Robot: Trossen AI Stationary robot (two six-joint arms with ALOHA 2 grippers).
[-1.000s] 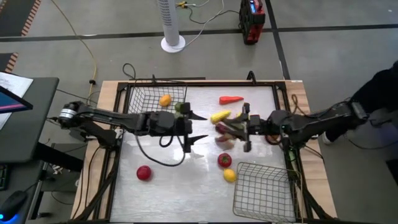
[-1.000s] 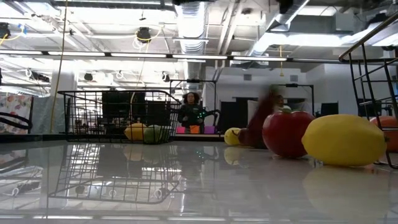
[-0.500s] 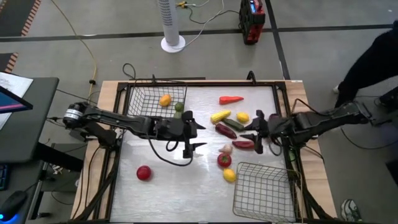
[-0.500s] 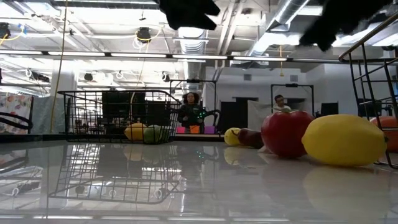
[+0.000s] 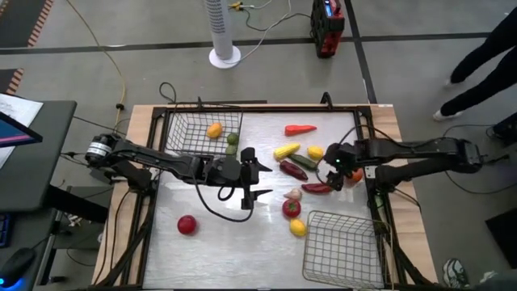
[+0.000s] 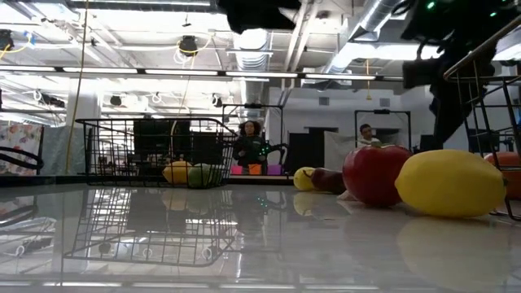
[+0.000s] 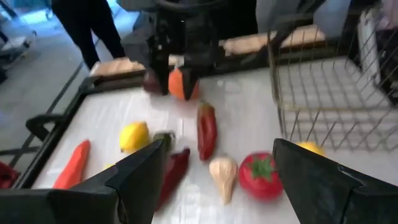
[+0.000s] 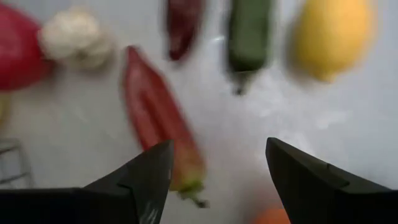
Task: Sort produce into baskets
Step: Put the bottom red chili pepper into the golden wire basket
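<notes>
right gripper [image 5: 332, 171] just let go, fingers spread and empty beside the red pepper [image 5: 316, 188], which landed short of the near basket [image 5: 343, 246].

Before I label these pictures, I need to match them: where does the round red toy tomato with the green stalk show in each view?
High view: round red toy tomato, right of the table's middle, above the yellow lemon.
Low view: right of centre, left of the lemon.
Left wrist view: low, right of centre.
Right wrist view: cropped at the left edge.
Shared landmark: the white garlic bulb beside it, except in the low view.
</notes>
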